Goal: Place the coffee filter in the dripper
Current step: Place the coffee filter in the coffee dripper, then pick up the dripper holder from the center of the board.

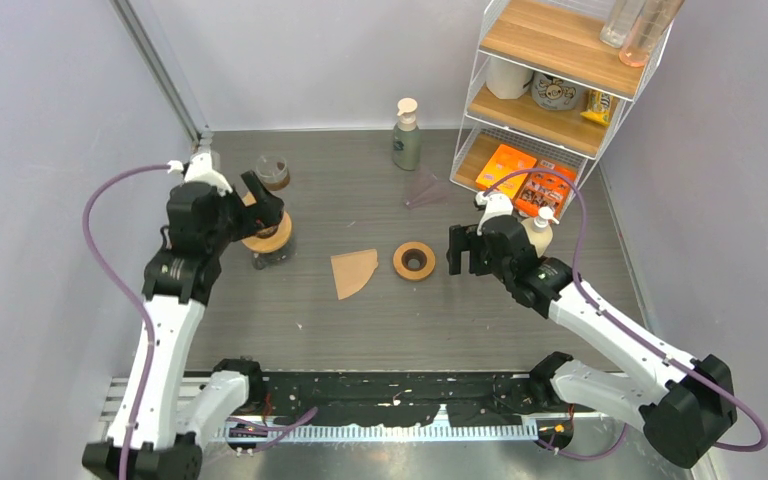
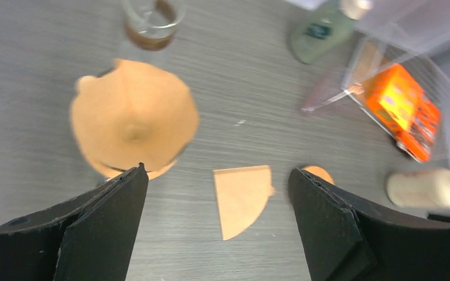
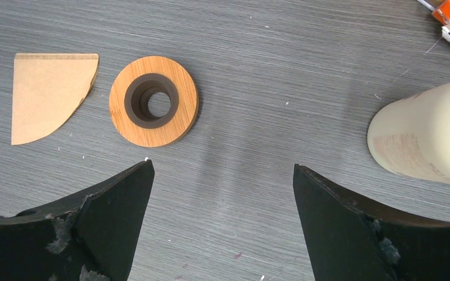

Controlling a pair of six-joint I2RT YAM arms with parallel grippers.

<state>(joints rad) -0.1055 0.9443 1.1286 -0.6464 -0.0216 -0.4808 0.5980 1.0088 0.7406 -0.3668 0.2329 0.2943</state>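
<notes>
The dripper (image 1: pixel 268 238) stands at the left of the table, with a wooden collar. In the left wrist view a brown paper cone (image 2: pixel 133 123) fills its mouth; the view is blurred. A second, flat, folded brown filter (image 1: pixel 353 272) lies on the table mid-way and shows in both wrist views (image 2: pixel 241 196) (image 3: pixel 44 93). My left gripper (image 1: pixel 260 200) is open and empty, just above and behind the dripper (image 2: pixel 217 170). My right gripper (image 1: pixel 470 250) is open and empty, right of a wooden ring (image 1: pixel 400 260) (image 3: pixel 222 167).
The wooden ring (image 3: pixel 152 136) lies beside the flat filter. A cream bottle (image 1: pixel 538 232) stands close to my right gripper. A glass cup (image 1: pixel 273 172) stands behind the dripper. A green pump bottle (image 1: pixel 407 140) and a wire shelf (image 1: pixel 550 90) with orange packets are at the back right.
</notes>
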